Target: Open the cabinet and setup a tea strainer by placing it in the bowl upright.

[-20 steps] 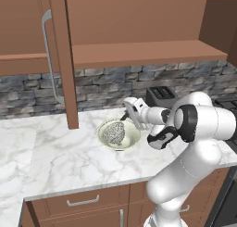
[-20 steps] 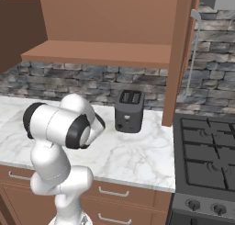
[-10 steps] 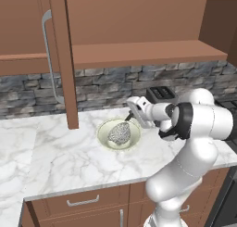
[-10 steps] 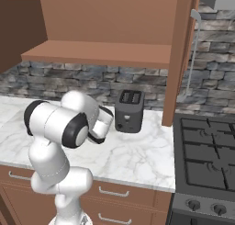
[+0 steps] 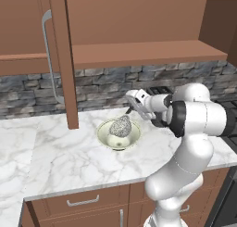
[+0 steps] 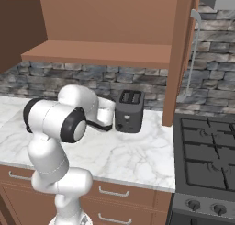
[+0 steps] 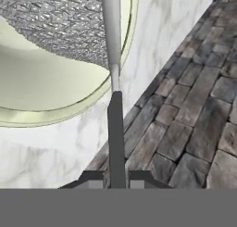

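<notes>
The pale cream-green bowl (image 5: pixel 111 137) stands on the marble counter, and the tea strainer (image 5: pixel 121 126) is held over it with its mesh basket raised above the rim. The strainer's thin handle slants up and back to my gripper (image 5: pixel 131 108), which is shut on its end. In the hand view the handle (image 7: pixel 115 129) runs straight out from between the two finger tips of the gripper (image 7: pixel 115 179) to the mesh (image 7: pixel 60 22) over the bowl's rim (image 7: pixel 51 114). The cabinet (image 5: pixel 62 73) has its door swung open, showing a bare shelf.
A black toaster (image 6: pixel 128 110) stands against the stone backsplash just right of the arm. A stove (image 6: pixel 206 160) lies further right. The open cabinet door (image 6: pixel 180 59) hangs over the counter, with drawers (image 5: pixel 83 202) below the counter's front edge.
The arm's elbow has swung left and risen a little. The hand has hardly shifted, and the strainer's mesh is slightly higher over the bowl.
</notes>
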You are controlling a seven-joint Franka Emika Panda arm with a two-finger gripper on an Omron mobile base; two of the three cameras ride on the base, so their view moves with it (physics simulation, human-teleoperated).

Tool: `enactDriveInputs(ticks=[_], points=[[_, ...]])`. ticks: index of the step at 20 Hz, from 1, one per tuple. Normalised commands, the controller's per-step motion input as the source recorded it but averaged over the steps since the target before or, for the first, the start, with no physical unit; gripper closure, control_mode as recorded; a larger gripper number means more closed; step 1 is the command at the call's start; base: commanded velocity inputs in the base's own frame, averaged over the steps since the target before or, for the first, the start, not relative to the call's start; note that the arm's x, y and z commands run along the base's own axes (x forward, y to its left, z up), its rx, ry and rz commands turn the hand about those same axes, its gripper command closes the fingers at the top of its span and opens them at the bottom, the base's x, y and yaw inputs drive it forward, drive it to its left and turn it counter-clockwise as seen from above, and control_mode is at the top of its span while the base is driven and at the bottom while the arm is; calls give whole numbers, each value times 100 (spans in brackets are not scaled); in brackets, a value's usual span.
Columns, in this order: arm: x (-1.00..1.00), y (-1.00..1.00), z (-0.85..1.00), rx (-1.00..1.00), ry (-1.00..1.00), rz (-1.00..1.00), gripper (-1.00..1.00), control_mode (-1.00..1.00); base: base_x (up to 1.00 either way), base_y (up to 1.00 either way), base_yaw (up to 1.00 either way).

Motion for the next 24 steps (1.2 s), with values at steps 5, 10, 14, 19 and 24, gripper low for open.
enactDriveInputs(ticks=[5,10,14,19,24], points=[[9,-34,-32,5,-21,3,100,-100,0,0,0],[1,-25,-45,17,-17,1,100,-100,0,0,0],[0,-10,-16,22,-1,2,100,-100,0,0,0],[-1,-33,-10,39,0,0,100,-100,0,0,0],[0,-61,-17,41,0,1,100,-100,0,0,0]])
